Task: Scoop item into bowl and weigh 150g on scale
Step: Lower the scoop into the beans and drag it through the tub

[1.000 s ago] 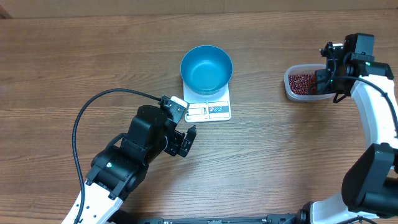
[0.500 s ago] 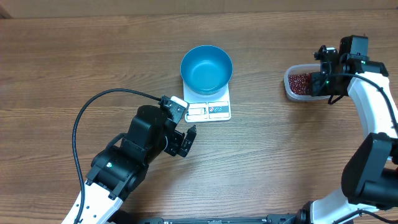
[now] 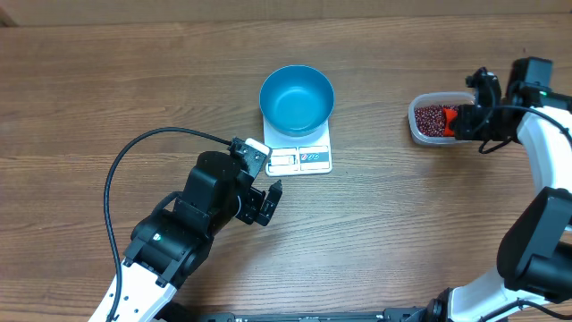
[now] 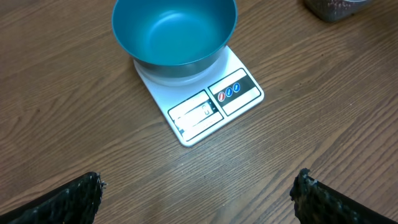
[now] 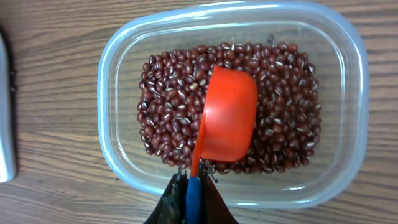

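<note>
Maroon beans fill the floor of the clear tub at the table's right side. The red scoop lies on them near the middle, its smooth back to the right wrist camera, so any load inside cannot be seen. The right gripper is clamped tight on the blue handle at the tub's near wall.

The step in hand looks like filling the scoop. To do it well, the cup should dig mouth-first under the beans, roll level before it lifts, and clear the rim without clipping it, since the light tub could slide or tip. A modest load suits weighing better than a heaped one.

The blue bowl sits empty on the white scale, well apart to the left, with bare wood between and nothing to block a level carry. The left gripper hovers near the scale's button edge, fingers spread wide and holding nothing; it stays clear of the scoop's likely path.
</note>
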You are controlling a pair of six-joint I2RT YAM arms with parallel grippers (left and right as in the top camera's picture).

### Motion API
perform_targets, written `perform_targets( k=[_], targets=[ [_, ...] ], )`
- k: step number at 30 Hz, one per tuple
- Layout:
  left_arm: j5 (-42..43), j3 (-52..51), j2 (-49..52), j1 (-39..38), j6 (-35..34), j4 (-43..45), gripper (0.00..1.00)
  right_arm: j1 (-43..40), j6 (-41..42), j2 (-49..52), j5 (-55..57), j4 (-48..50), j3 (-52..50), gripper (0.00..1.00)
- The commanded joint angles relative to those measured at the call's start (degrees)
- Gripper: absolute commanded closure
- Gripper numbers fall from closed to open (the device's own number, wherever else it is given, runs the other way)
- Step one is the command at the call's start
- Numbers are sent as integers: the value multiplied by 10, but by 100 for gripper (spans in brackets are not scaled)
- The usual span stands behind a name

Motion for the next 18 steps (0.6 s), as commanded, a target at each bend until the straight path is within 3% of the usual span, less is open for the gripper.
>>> perform_targets(
  k=[1, 7, 18],
  targets=[
    [7, -3, 1, -3, -10, 0, 0, -16, -5, 5, -61, -6, -7, 96],
    [7, -3, 1, -3, -10, 0, 0, -28, -31, 5, -148, -2, -28, 96],
    [7, -3, 1, -3, -10, 0, 1, -28, -30, 6, -157, 1, -28, 96]
  ],
)
